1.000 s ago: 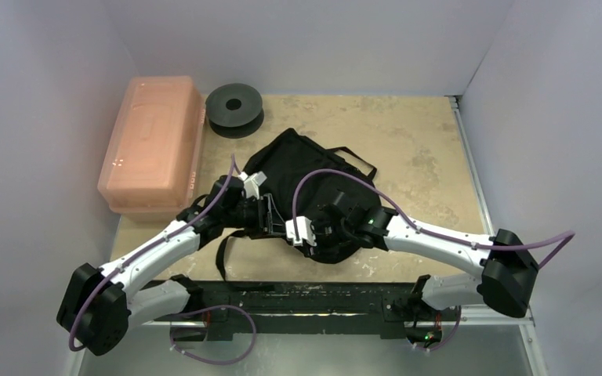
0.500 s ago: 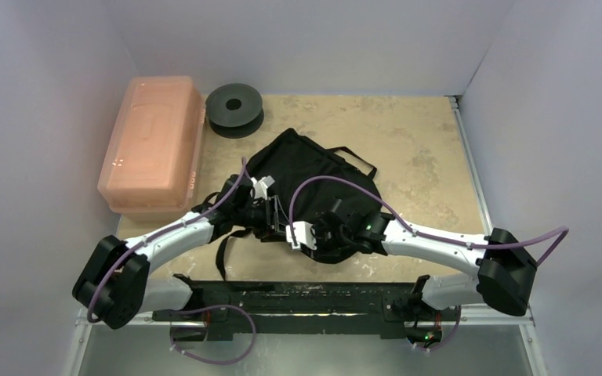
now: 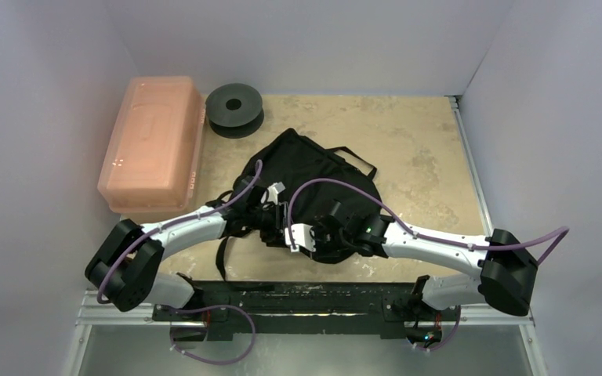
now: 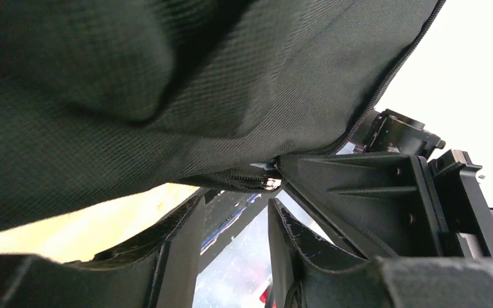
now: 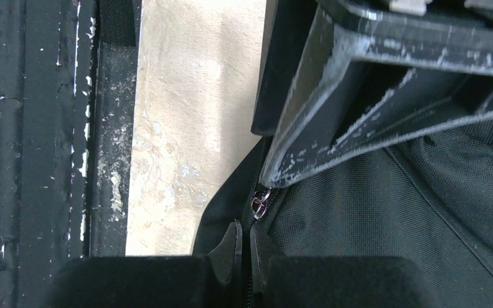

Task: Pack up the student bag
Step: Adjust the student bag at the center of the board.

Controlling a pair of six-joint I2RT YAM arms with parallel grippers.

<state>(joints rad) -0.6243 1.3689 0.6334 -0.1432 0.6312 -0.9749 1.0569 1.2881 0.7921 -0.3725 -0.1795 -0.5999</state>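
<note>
The student bag, soft black fabric, lies crumpled mid-table with a strap trailing toward the near edge. Both grippers meet at its near left edge. My right gripper is shut on the bag's zip seam, just below the small metal zip pull. My left gripper stands open under a fold of the bag, with nothing between its fingers. The zip slider hangs just beyond their tips. In the top view the left gripper and right gripper almost touch.
A pink translucent box sits at the left wall, with a black round spool to the right of it. The black base rail runs along the near edge. Bare tan tabletop lies to the right of the bag.
The right gripper has closed onto the bag's zip seam. The left arm has swung right and inward, bringing its narrowing jaws to the same edge.
</note>
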